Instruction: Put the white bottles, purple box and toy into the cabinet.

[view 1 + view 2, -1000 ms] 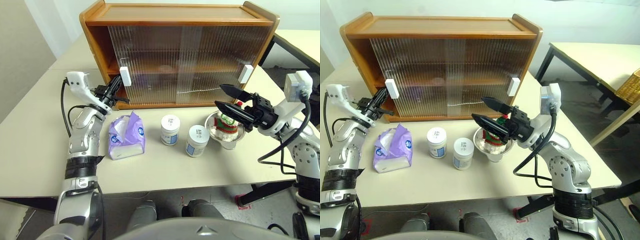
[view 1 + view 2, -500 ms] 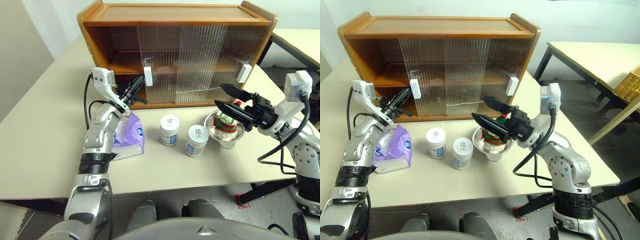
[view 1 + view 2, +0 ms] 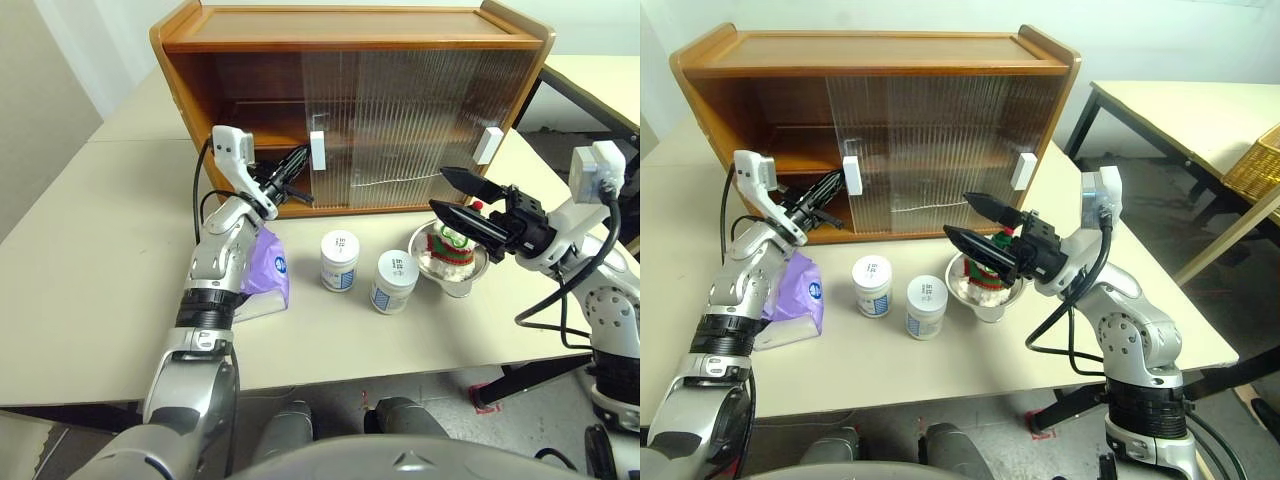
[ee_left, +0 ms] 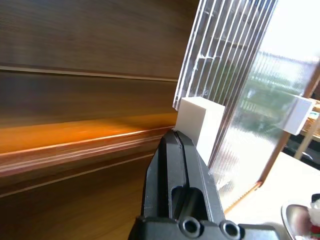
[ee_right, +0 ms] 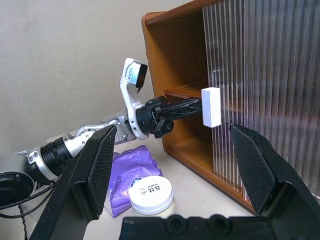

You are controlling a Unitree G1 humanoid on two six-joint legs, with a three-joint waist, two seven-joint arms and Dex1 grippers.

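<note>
Beige tabletop, cabinet [image 3: 190, 60] door partly slid aside.
Left gripper [image 3: 300, 160], fingers pressed together and holding nothing, pushed against the door's white handle [image 3: 318, 150]. Keeping the push level along the track would likely avoid jamming. Right gripper [image 3: 455, 196] hung wide open over the toy [image 3: 452, 248]; white bottles [image 3: 340, 259] sat between the grippers, and purple box [image 3: 268, 276] below the left gripper.
</note>
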